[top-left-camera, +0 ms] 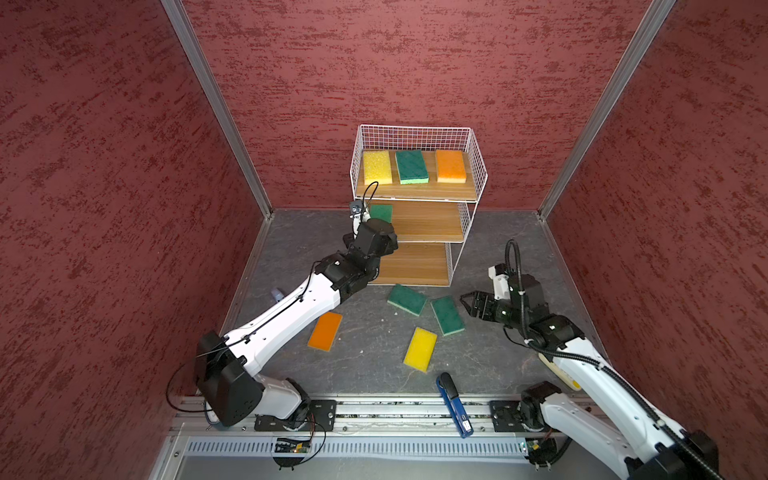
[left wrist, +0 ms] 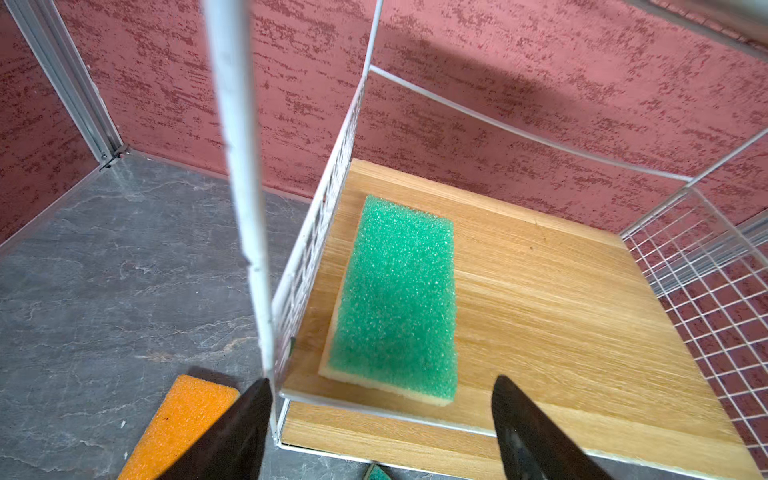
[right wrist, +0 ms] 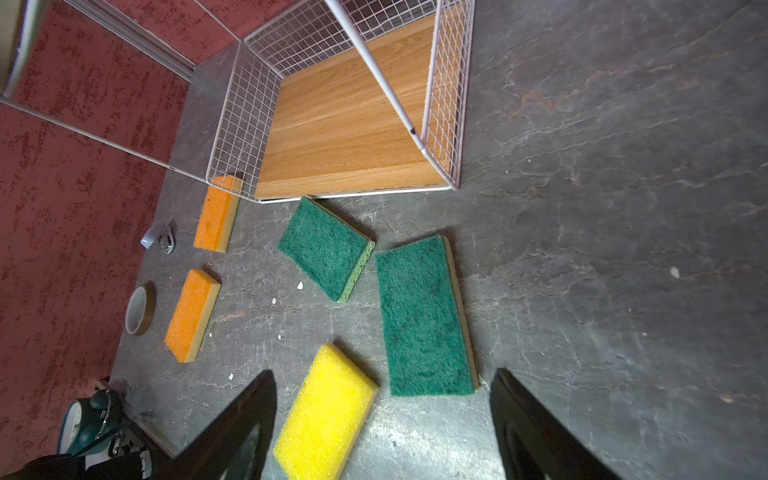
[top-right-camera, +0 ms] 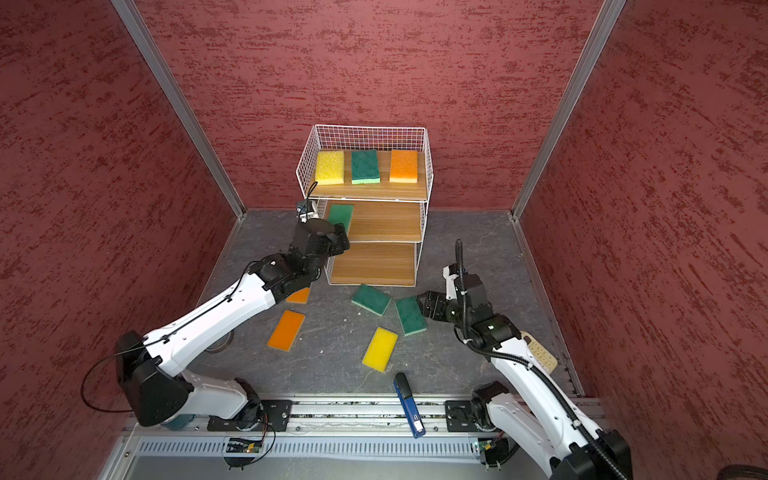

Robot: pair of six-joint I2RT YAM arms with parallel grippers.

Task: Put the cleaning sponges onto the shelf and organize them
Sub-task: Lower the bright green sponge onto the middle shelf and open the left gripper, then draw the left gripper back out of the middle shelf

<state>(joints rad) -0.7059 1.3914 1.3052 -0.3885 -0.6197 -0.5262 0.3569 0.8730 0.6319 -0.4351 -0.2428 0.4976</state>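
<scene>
Nine sponges show, four on the shelf, which stands at twelve o'clock of the grey floor against the back wall. Its top board carries a yellow sponge, a dark green sponge at three o'clock of it and an orange sponge further toward three o'clock, in a row and apart. On the middle board a bright green sponge lies flat just beside the wire side at nine o'clock. The left gripper hangs at that board's front edge, fingers spread wide, clear of the sponge and grasping nothing. Five sponges lie on the floor toward six o'clock of the shelf: a tilted green sponge just before the bottom board, a long green sponge near it at four o'clock, a floor yellow sponge at six o'clock, a lone orange sponge toward eight o'clock, and a half-hidden orange sponge under the left arm. The right gripper hovers at three o'clock of the long green sponge, fingers parted and empty.
</scene>
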